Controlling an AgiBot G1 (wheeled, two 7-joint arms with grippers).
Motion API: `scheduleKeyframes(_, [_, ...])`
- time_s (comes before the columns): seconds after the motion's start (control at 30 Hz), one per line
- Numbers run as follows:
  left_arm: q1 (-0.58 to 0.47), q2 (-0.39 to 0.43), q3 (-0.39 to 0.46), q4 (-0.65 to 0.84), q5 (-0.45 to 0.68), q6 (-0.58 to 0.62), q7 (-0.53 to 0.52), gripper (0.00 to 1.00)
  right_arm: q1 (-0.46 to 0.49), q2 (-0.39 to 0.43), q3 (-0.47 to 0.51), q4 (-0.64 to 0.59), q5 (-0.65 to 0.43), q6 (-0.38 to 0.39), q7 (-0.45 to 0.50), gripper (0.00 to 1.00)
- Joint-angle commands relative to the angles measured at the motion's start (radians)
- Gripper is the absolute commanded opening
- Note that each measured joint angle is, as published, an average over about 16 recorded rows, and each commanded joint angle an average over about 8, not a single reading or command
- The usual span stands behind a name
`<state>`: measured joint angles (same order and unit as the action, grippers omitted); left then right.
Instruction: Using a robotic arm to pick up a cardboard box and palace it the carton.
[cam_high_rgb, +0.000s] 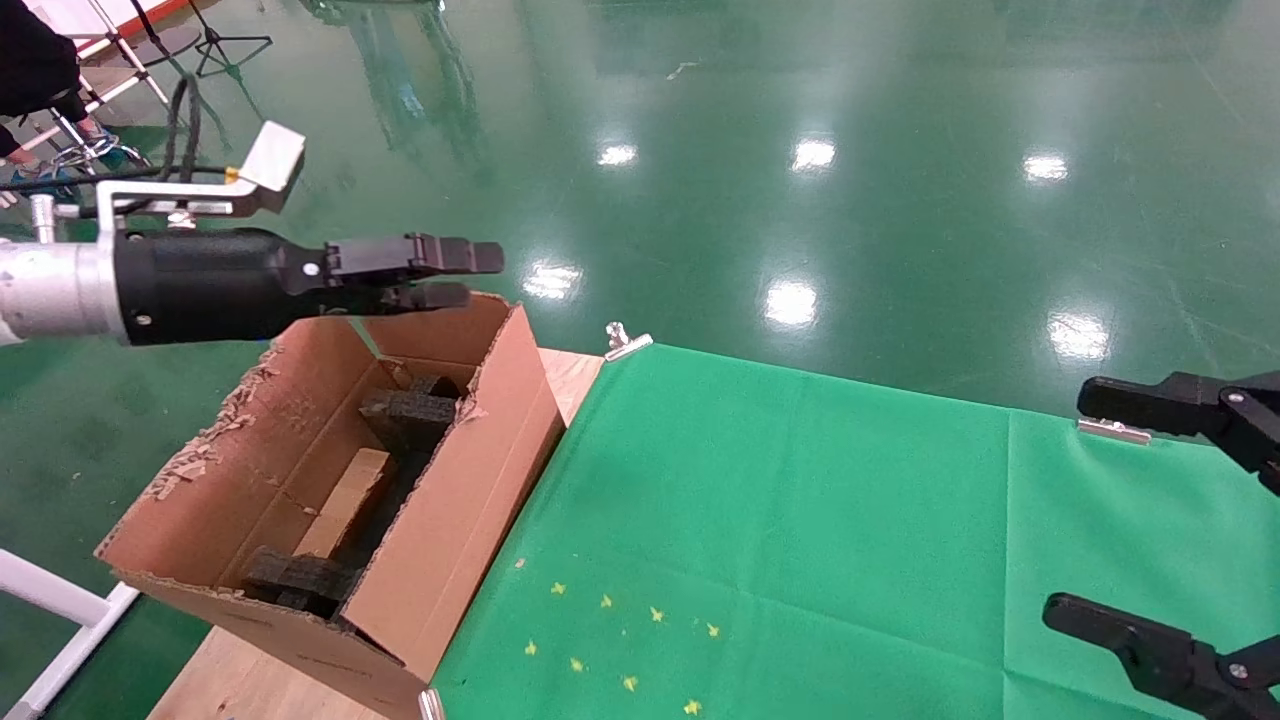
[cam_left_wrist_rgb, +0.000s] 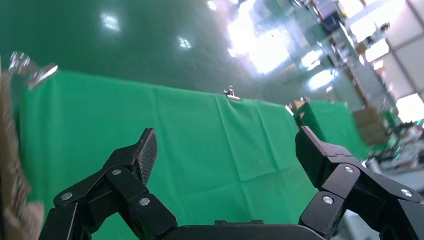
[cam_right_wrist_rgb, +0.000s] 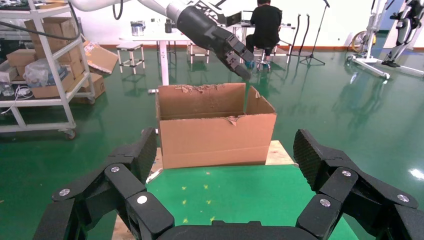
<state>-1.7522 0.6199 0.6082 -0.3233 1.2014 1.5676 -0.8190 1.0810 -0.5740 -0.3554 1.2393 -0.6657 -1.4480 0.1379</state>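
Observation:
The large brown carton (cam_high_rgb: 480, 480) with ragged flap edges stands at the table's left end; it also shows in the right wrist view (cam_right_wrist_rgb: 215, 135). The small flat cardboard box (cam_high_rgb: 347, 500) lies inside it between dark foam blocks (cam_high_rgb: 410, 412). My left gripper (cam_high_rgb: 478, 277), on the white arm with the silver wrist, hovers above the carton's far end, open and empty; the left wrist view (cam_left_wrist_rgb: 226, 145) shows only green cloth between its fingers. It also shows in the right wrist view (cam_right_wrist_rgb: 240, 62). My right gripper (cam_high_rgb: 1075, 505) is open and empty at the table's right side (cam_right_wrist_rgb: 226, 150).
A green cloth (cam_high_rgb: 800, 520) covers the table, held by metal clips (cam_high_rgb: 625, 342) at its far edge. Small yellow marks (cam_high_rgb: 610, 640) dot the cloth near the carton. The carton rests on a wooden board (cam_high_rgb: 575, 375). A shelf cart (cam_right_wrist_rgb: 45, 75) and a seated person (cam_right_wrist_rgb: 265, 25) are far behind.

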Motion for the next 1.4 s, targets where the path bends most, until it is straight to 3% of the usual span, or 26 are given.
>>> scheduleKeyframes(0.03, [0.028, 0.000, -0.014, -0.040, -0.019, -0.003, 0.026, 1.00, 0.000, 0.000, 0.000, 0.000, 0.000, 0.000, 0.000, 1.00])
scheduleKeyframes(1.4, [0.631, -0.008, -0.306, -0.895, -0.439, -0.067, 0.588, 1.00, 0.000, 0.000, 0.000, 0.000, 0.000, 0.000, 0.000, 1.00])
